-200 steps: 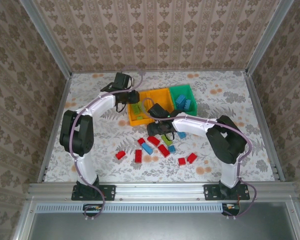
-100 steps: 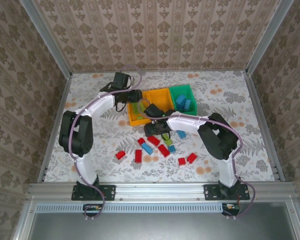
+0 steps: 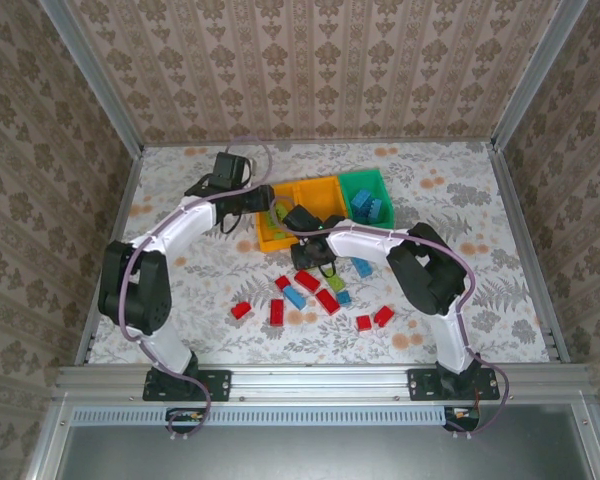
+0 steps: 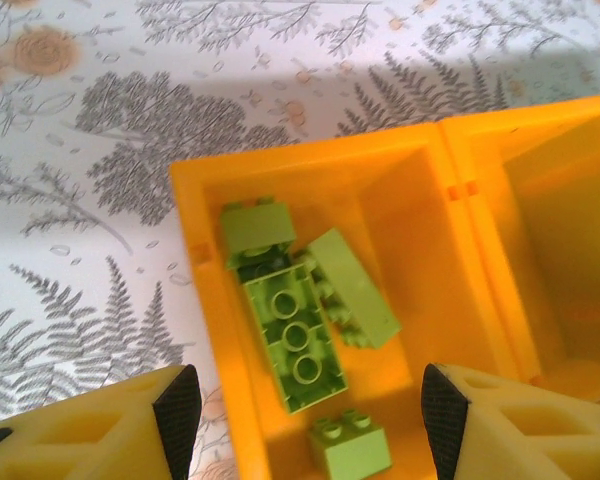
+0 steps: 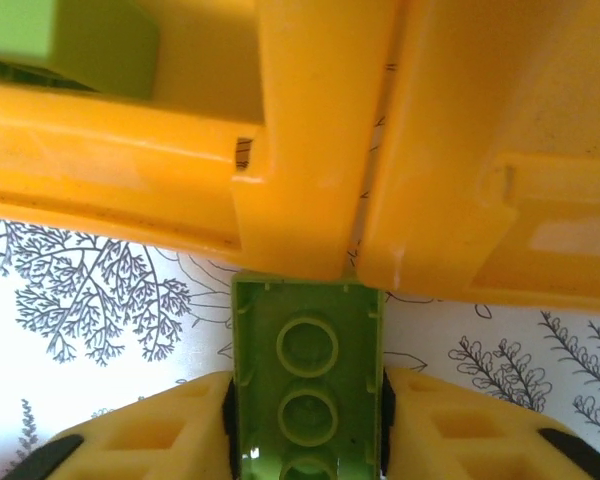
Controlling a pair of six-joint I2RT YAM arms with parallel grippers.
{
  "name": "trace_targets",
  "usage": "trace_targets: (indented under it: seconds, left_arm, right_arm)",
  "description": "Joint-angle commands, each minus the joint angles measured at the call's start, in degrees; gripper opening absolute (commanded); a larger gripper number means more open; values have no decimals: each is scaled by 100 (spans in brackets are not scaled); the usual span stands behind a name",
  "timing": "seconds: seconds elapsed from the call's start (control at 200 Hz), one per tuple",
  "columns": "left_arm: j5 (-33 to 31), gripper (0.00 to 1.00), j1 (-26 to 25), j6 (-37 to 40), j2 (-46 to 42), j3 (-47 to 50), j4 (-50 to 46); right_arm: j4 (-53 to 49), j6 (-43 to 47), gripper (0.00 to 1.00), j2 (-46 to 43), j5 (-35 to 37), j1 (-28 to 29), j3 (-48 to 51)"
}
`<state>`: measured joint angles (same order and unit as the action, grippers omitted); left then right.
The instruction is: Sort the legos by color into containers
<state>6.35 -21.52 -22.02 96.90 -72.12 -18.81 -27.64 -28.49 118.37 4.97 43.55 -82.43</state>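
**Right arm drawn in to the bins, lime brick clamped**

Against the top view of a second ago, both my arms have folded leftward. The left elbow has swung out toward the left wall, and the right elbow has come in toward the middle of the table (image 3: 180, 180). The right gripper (image 3: 317, 262) has crept closer to the near wall of the bins. The loose bricks lie where they lay.

I count three bins in a row at the far middle of the table: the left orange bin (image 3: 280, 246), the middle orange bin (image 3: 315, 181) and the green bin (image 3: 364, 174). Loose on the table in front of them are seven red bricks (image 3: 277, 311) and three blue bricks (image 3: 294, 297). My left wrist view shows four lime bricks (image 4: 295, 340) inside the left orange bin, with the studs of another lime piece poking out between them. The green bin holds binned blue pieces (image 3: 365, 205); I cannot tell how many.

The held lime brick (image 5: 307, 340) is a glossy rectangle. Its hollow underside faces my right wrist camera, with round tubes in a line down the middle. The right gripper's fingers (image 5: 195, 425) clamp its long sides. Its far end sits at the seam where the two orange bins meet, right at their near walls; I cannot tell if it touches them.

The left gripper (image 4: 308, 415) is spread wide with nothing between its fingers, over the left orange bin.
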Motion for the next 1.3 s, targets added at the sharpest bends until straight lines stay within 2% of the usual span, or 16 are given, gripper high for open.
trace_targets:
  seconds: [0.0, 0.165, 0.365, 0.545, 0.765, 0.98, 1.165, 1.235, 1.295]
  left_arm:
    - [-186, 63, 118, 105, -263, 198, -76]
    - [-358, 63, 321, 229, -617, 494, -267]
    - [-460, 63, 368, 347, -996, 916, -662]
    - [-467, 63, 348, 85, -1427, 1505, -1030]
    - [-353, 65, 240, -438, -1916, 2143, -1679]
    - [40, 67, -19, -836, -2294, 2739, -1716]
    - [200, 68, -330, -759, -2550, 3066, -1796]
    - [174, 68, -425, -690, -2676, 3169, -1903]
    - [97, 69, -719, -689, -2819, 3297, -1951]
  right_arm:
    - [-153, 12, 31, 5, 30, 38, -83]
    - [-34, 4, 28, -563, -88, -22, 0]
    - [385, -187, 28, -894, -773, -277, -152]
    - [946, -540, 28, -669, -1484, -534, -474]
    - [953, -684, 30, 70, -1539, -719, -1396]
    - [732, -756, 40, 697, -1353, -812, -2140]
    - [754, -807, 56, 787, -1348, -857, -2233]
    - [736, -807, 65, 752, -1389, -857, -2233]
    - [734, -798, 68, 711, -1426, -857, -2225]
